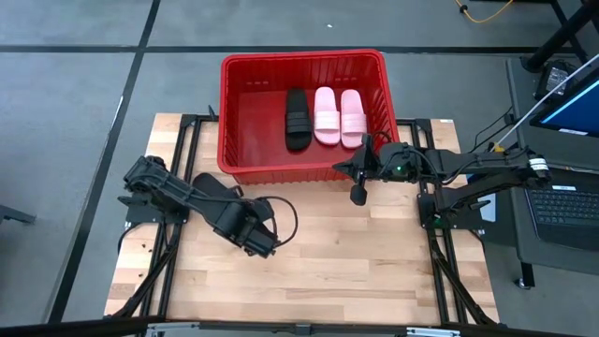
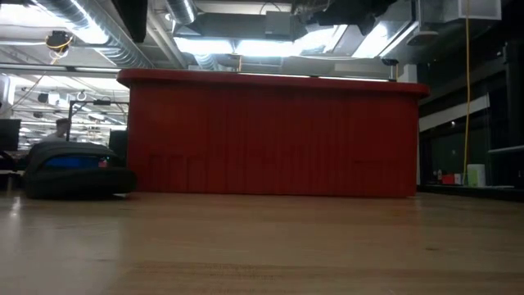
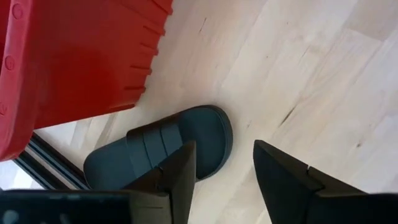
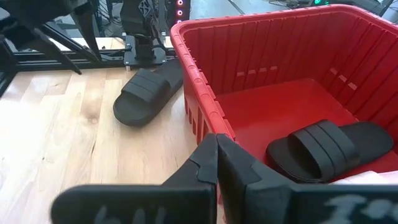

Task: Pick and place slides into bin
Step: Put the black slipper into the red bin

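My table [image 1: 356,253] is pale wood in narrow butcher-block strips, smooth with a soft satin sheen; grain and a few dark flecks show in the left wrist view. The bin [image 1: 241,140], upper centre of the high view, is bright red moulded plastic, slightly glossy, with ribbed walls and a rolled rim. The black slide [image 3: 158,149] on the table looks like matt foam or rubber, its strap ridged. The black slide in the bin [image 4: 329,149] has the same matt finish. The pink slides [image 1: 339,116] look smooth and matt. My left gripper [image 3: 224,180] has dark matt fingers.
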Tool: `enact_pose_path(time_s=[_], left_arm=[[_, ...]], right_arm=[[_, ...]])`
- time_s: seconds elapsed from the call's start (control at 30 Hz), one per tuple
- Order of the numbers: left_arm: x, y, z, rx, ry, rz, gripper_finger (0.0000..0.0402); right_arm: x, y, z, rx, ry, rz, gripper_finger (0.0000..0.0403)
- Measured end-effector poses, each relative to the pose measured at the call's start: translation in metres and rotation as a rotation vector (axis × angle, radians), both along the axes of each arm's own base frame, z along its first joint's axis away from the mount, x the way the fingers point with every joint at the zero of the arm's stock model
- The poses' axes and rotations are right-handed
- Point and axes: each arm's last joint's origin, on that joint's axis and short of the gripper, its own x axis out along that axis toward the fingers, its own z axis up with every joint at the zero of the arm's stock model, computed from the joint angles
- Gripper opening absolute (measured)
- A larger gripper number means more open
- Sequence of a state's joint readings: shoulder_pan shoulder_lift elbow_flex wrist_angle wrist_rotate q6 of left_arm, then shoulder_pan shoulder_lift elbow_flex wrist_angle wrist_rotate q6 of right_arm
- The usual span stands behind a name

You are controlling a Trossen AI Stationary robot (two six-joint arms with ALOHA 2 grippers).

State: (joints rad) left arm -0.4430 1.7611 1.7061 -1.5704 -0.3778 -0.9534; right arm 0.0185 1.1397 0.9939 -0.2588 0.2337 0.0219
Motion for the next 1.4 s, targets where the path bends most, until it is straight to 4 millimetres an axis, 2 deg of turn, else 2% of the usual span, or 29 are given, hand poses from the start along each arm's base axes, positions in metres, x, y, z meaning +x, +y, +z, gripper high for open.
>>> enact_pose_path(time_s=[0.17,0.37,0.57,0.7,0.83,0.93,1.13,1.4], left_arm=[[0.003,-0.011,-0.01,0.035,0.024,-0.031,0.0155],[0.014,-0.013,-0.028,0.025,0.042,0.096,0.0155],[0.021,-0.013,-0.042,0.029,0.07,0.149,0.0155],[0.015,-0.005,-0.062,0.033,0.144,0.248,0.0155],[0.001,-0.001,-0.091,0.026,0.28,0.328,0.0155],[-0.008,0.002,-0.104,0.053,0.321,0.387,0.0155],[-0.011,0.002,-0.112,0.086,0.309,0.366,0.0153],[-0.008,0.004,-0.114,0.18,0.233,0.317,0.0152]], right_arm=[[0.001,0.0,-0.001,0.0,0.006,0.0,0.0007],[0.004,0.0,-0.004,0.003,0.023,0.0,0.0007],[0.004,0.0,-0.005,0.023,0.018,-0.007,0.0007],[0.004,0.001,-0.005,0.027,0.025,-0.007,0.0007],[0.003,0.004,-0.005,0.025,0.027,0.005,0.0007],[0.003,0.005,-0.005,0.024,0.027,0.011,0.0007],[0.003,0.005,-0.005,0.023,0.027,0.01,0.0007],[0.003,0.005,-0.005,0.023,0.025,0.009,0.0007]])
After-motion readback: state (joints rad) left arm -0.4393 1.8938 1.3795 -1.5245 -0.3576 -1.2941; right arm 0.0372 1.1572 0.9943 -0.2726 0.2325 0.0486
